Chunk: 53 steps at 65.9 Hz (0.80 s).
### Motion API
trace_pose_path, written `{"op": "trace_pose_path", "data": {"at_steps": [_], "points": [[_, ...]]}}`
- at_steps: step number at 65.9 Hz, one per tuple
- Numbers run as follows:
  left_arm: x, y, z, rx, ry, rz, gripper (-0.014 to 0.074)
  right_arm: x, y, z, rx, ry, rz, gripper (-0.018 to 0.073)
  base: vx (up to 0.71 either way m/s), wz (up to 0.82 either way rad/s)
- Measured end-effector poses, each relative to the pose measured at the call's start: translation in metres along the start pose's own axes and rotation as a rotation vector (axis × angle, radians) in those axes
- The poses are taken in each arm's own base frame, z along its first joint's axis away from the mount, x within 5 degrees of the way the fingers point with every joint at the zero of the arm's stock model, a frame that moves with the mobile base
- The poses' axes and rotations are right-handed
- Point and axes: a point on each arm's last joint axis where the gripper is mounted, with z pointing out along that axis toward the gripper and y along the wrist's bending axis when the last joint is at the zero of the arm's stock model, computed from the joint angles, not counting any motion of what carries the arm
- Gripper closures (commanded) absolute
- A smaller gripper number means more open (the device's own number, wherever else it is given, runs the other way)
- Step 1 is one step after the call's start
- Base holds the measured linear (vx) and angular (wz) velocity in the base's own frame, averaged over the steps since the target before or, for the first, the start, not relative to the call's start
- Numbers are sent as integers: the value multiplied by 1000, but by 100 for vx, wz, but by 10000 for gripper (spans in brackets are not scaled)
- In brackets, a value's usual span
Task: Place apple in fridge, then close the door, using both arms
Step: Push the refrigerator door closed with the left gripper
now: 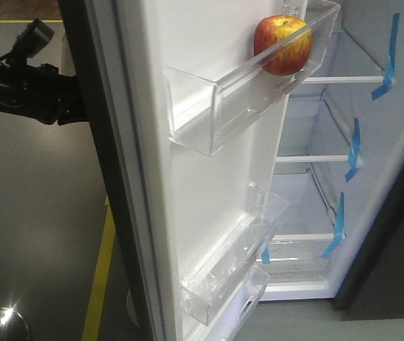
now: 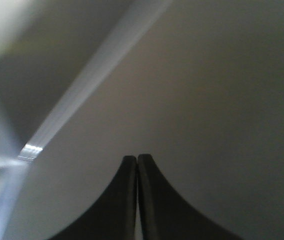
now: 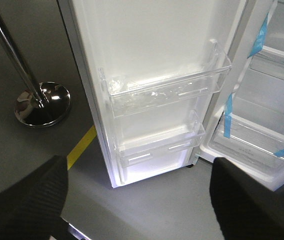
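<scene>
Apple [image 1: 282,44]: rests in the door's top bin [image 1: 216,106], at the bin end nearest the fridge [image 1: 401,142] cavity, so placing looks done. Step in hand, as I judge it, is closing the door [image 1: 188,213].

L gripper [image 2: 136,158]: fingers pressed together, nothing between them, facing a plain grey surface that I take for the door's outer face. Contact: can't tell. L arm [image 1: 17,85] sits on the door's outer side.

R gripper [image 3: 138,165]: fingers wide apart, empty, on the door's inner side, looking at its lower bins [image 3: 157,95].

To do it well, I'd push w/ the L near the door's free edge, slow and steady so the apple doesn't roll. I'd first pull the R out of the door's swing path.
</scene>
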Motion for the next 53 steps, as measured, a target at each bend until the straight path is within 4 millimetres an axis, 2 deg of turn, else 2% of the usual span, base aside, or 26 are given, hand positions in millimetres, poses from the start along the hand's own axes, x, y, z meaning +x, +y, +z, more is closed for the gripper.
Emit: {"op": "trace_pose_path", "data": {"at_steps": [13, 29, 53], "points": [[6, -23, 17, 71, 52, 47, 603, 0, 0, 0, 0, 0, 0, 1, 0, 0], [15, -65, 46, 181, 81, 156, 603, 0, 0, 0, 0, 0, 0, 1, 0, 0], [26, -121, 87, 197, -6, 307, 603, 0, 0, 0, 0, 0, 0, 1, 0, 0]]}}
